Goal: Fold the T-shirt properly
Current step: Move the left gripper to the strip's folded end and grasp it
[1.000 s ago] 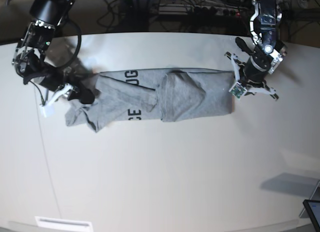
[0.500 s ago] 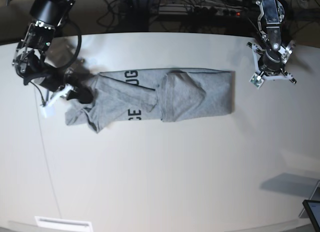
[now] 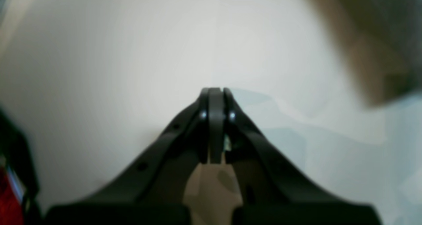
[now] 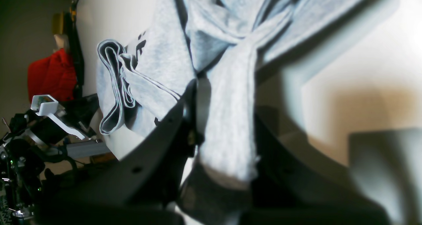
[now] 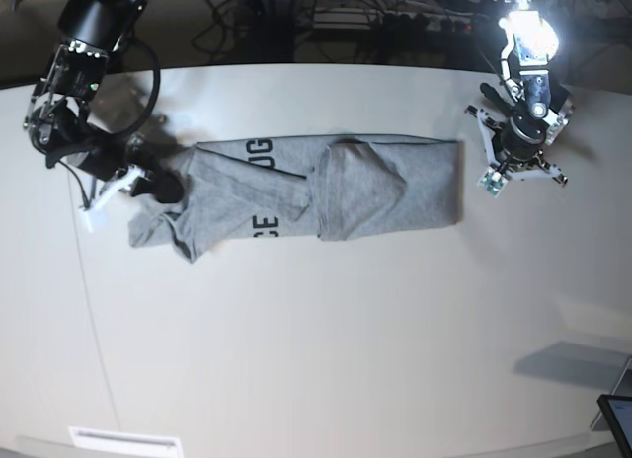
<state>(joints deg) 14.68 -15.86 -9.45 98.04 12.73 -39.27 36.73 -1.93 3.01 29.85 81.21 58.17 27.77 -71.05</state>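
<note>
Looking through your left wrist view, you get a soft, blurred picture: the left gripper [image 3: 216, 96] has its fingers pressed together with nothing between them, above the pale table [image 3: 99, 70]; a dark brownish blur fills the upper right corner and you cannot tell what it is, and a red patch [image 3: 8, 198] is cut off at the lower left edge. In your right wrist view the right gripper [image 4: 224, 119] is clamped on a bunched strip of the T-shirt [image 4: 165, 63], and the grey cloth drapes over and hides the right-hand finger; black lettering shows only in fragments among the folds, a layered hem curls at the left, and a red thing [image 4: 52, 75] and your dark left arm beyond the table's edge are plain to see. In the base view the T-shirt [image 5: 375, 187] lies stretched across the far middle of the table [image 5: 326, 349], its right part folded flat, its left end rumpled with partial letters. Your right gripper [image 5: 158, 187] sits at that rumpled left end, its tips buried in cloth and shadow. Your left gripper [image 5: 518, 157] is just beside the shirt's right edge, apart from it, and a bright glare above it washes out the arm.
</note>
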